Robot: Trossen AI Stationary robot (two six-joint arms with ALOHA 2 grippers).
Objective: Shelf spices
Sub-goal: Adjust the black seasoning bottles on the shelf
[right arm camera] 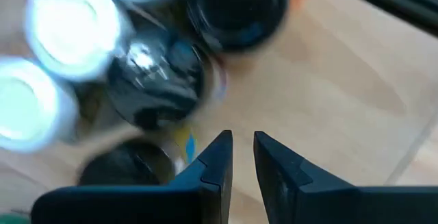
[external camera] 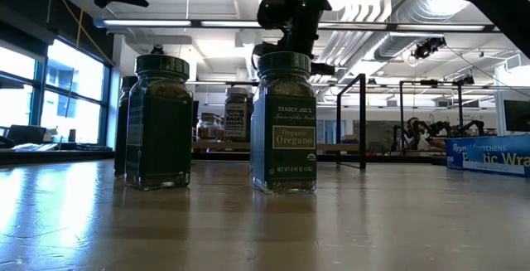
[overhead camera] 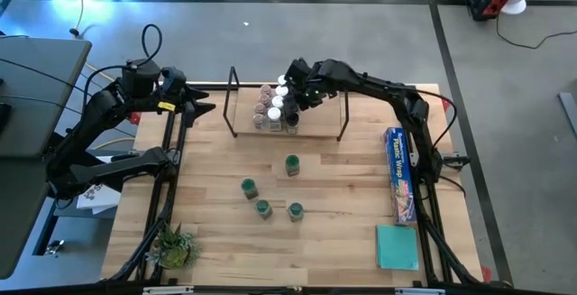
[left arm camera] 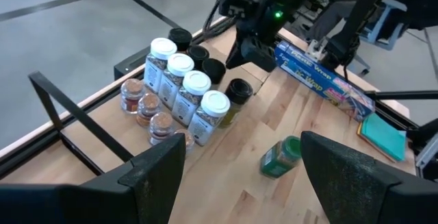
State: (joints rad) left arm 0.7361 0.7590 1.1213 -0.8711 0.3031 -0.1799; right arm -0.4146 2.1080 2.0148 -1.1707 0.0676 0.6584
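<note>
The shelf stands at the table's far middle, with jars of spices grouped on its left part: white-topped, black-topped and pinkish ones. Several green-topped jars stand on the table nearer the front, two of them close up in the low view. My right gripper hovers over the black-topped jars, fingers nearly together with nothing between them. My left gripper waits open above the table's far left edge.
A long blue plastic-wrap box lies along the right edge, with a flat teal square in front of it. A small plant sits at the near left corner. The shelf's right part is bare board.
</note>
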